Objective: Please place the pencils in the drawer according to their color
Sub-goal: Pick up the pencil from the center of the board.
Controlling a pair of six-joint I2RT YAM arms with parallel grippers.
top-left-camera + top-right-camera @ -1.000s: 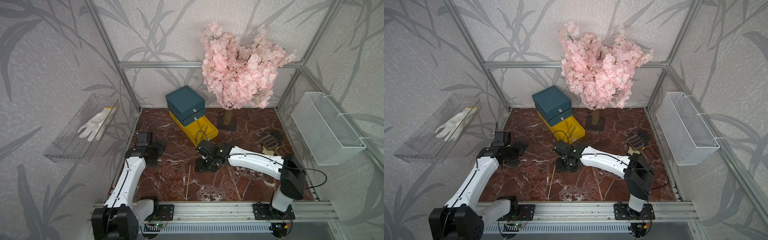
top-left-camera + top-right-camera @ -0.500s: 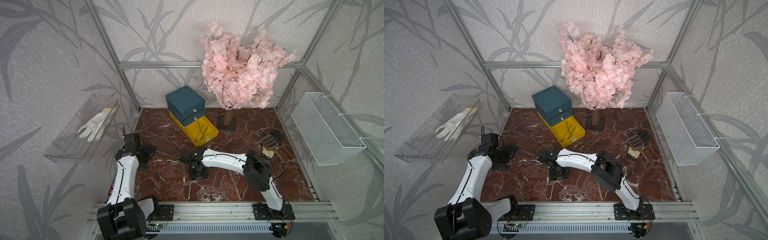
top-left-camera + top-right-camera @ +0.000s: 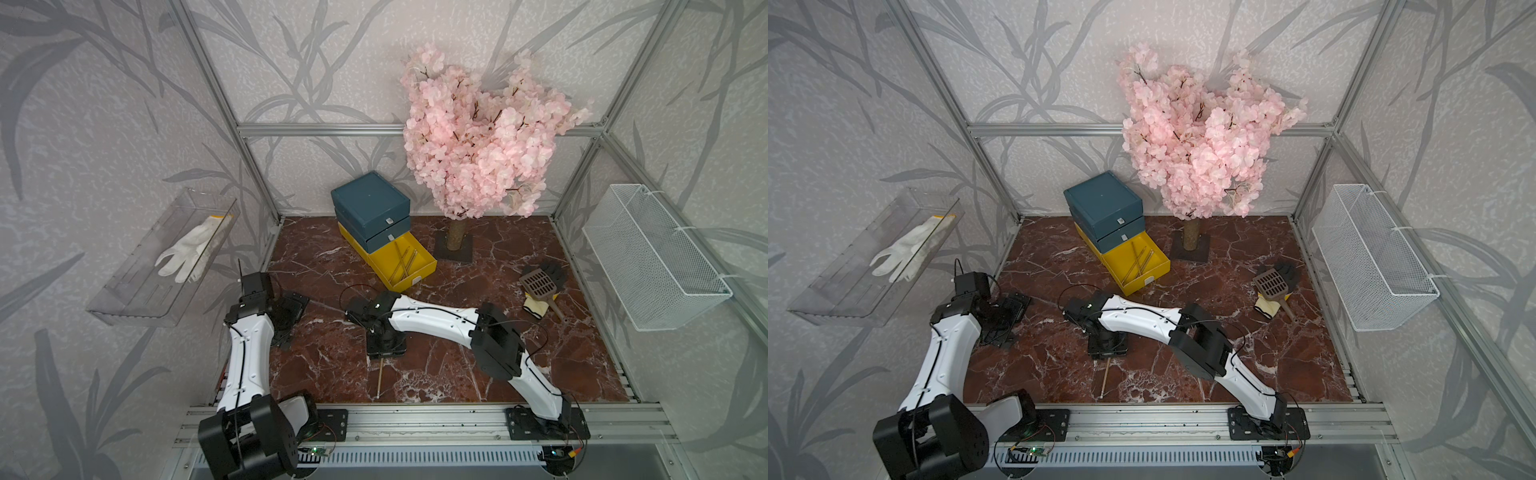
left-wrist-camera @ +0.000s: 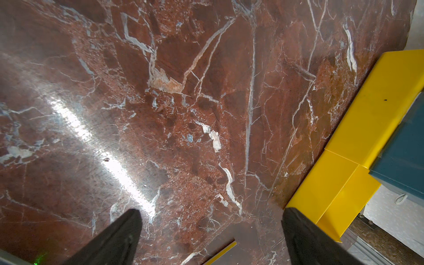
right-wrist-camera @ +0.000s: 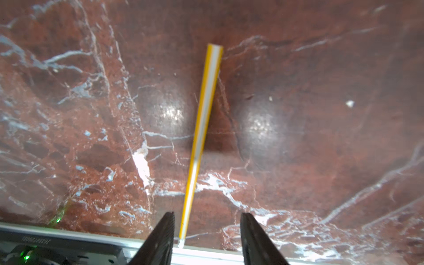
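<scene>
Red-brown marble floor [image 3: 332, 365], white-veined, glossy. 1 yellow pencil [image 3: 379, 380] lies flat on it. The right wrist view shows the same pencil [image 5: 202, 137] with a pale stripe down its length.

Right gripper [image 3: 384, 345] points down over the pencil. In both top views its black head covers the pencil's far part, and the rest pokes out from beneath it toward the front rail [image 3: 415, 419]. In the wrist view the gripper [image 5: 207, 214] has its 2 fingers [image 5: 165, 231] parted with a clear gap and nothing pinched. The pencil runs through that gap, nearer 1 finger than the other, with its pale tip just beside the nearer one. No contact shows with either finger. Whether the fingertips reach the marble: cannot tell.

Left gripper [image 4: 211, 210] is spread wide and empty, with marble and the pencil's end showing between its fingers. In a top view it [image 3: 291, 316] hangs well apart from the pencil, off to the right gripper's left.

Chest [image 3: 370, 203], dark teal, stands beyond the right gripper on the side away from the rail, well apart. Its yellow drawer [image 3: 424, 272] is pulled out toward the gripper, and several yellow-tan pencils [image 3: 402, 259] lie loose inside. The 2 teal drawers [image 3: 380, 226] above it are pushed in. From the left wrist, the yellow drawer's side wall [image 4: 344, 188] shows ahead of the left gripper, off to 1 side.
</scene>
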